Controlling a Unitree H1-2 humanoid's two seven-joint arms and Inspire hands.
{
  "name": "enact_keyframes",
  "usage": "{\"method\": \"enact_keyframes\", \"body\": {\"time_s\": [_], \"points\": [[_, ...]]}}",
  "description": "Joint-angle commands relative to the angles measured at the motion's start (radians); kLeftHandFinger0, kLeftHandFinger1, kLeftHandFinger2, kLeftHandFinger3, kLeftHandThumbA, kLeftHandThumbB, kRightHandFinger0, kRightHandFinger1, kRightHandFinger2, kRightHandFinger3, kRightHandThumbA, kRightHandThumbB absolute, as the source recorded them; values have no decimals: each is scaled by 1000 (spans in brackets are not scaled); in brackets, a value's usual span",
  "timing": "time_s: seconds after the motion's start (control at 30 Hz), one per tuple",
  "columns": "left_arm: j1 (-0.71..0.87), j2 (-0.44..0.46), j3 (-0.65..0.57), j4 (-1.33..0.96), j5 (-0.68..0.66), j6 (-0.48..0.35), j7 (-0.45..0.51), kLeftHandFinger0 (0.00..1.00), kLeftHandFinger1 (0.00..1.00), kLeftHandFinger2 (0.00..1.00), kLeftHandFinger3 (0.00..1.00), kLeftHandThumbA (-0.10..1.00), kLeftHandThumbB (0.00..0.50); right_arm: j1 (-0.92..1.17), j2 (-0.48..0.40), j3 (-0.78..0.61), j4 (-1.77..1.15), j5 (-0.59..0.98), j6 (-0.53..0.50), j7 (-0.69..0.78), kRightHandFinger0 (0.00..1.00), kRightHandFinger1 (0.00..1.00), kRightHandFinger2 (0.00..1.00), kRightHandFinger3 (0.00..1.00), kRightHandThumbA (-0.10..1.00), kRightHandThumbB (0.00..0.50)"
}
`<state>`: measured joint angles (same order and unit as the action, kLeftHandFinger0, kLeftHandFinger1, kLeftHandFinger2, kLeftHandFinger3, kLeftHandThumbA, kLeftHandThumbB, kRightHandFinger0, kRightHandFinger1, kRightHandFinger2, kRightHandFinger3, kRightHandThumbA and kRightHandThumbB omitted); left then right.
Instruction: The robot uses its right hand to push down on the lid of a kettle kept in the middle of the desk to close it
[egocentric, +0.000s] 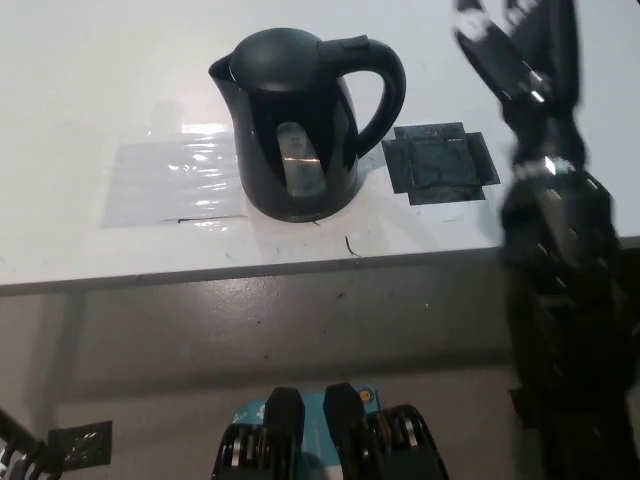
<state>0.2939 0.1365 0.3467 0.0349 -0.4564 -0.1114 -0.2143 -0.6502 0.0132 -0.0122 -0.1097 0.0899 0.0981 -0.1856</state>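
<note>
Kettle (300, 125) first: in the head view you see it standing upright on the white desk (80, 80), black, with its domed lid (272, 55) sitting flush on the body, so it reads as closed. Its spout points away from the handle, toward the picture's left, and the handle (385, 85) loops out on the opposite side. You can make out a pale water window on the kettle's near face.

Beside the kettle on the spout side, a patch of clear shiny film (170, 180) lies flat on the desk, its edge reaching to the kettle's base. On the handle side, just beside the kettle, you have a dark square patch of tape (440, 162) stuck to the desk. A small dark squiggle sits on the desk just in front of the kettle's base.

Your right hand (505, 45) is well off to the handle side of the kettle, beyond the tape patch, raised and apart from everything. It is blurred and cut by the top edge, so you cannot tell whether its fingers are spread or closed. The black arm (560, 260) runs down from it toward the picture's lower right.

Your left hand shows only partly, at the picture's lower-left corner.
</note>
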Motion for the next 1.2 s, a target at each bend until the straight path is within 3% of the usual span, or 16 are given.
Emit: {"method": "enact_keyframes", "body": {"time_s": [0.0,0.1,0.13,0.2,0.37,0.43,0.47,0.63,0.73,0.9,0.97,1.17], "points": [[1,47,36,-40,-17,-3,10,1000,1000,944,1000,570,205,298,-174,38,-555,129,61,184,1000,1000,1000,1000,366,0],[4,49,40,-45,-18,2,12,1000,1000,948,1000,573,204,397,-193,29,-496,86,-17,184,1000,1000,1000,1000,360,0],[7,51,38,-49,-6,4,15,1000,1000,955,1000,586,208,485,-193,-10,-354,53,-140,170,1000,1000,1000,1000,322,0],[8,51,40,-49,-9,7,15,1000,1000,957,1000,581,203,505,-204,-16,-296,58,-178,172,1000,1000,1000,1000,278,0],[5,46,43,-41,-14,5,10,1000,1000,949,1000,567,204,517,-214,-51,-49,73,-267,166,1000,1000,1000,1000,29,0],[6,42,41,-43,-8,2,9,1000,1000,951,1000,573,195,510,-214,-62,41,67,-293,164,1000,1000,1000,1000,68,0],[5,42,43,-40,-13,2,6,1000,1000,952,1000,565,189,500,-206,-72,141,63,-356,158,1000,1000,1000,1000,58,0],[2,41,40,-39,-4,1,9,1000,1000,951,1000,566,181,476,-188,-113,328,120,-442,176,1000,1000,1000,1000,49,0],[-12,47,40,-41,4,-2,13,1000,1000,928,1000,582,183,440,-194,-129,508,89,-509,161,1000,1000,1000,1000,-44,0],[-26,43,36,-45,6,20,24,1000,1000,913,1000,553,194,414,-193,-185,581,174,-491,195,1000,1000,1000,1000,-100,0],[-36,37,34,-32,8,15,24,1000,1000,902,985,554,248,381,-190,-226,626,233,-471,224,1000,1000,1000,1000,-100,0],[-32,32,28,-21,11,0,13,1000,1000,919,992,564,230,368,-192,-260,676,241,-469,251,1000,1000,1000,1000,-100,0]]}}
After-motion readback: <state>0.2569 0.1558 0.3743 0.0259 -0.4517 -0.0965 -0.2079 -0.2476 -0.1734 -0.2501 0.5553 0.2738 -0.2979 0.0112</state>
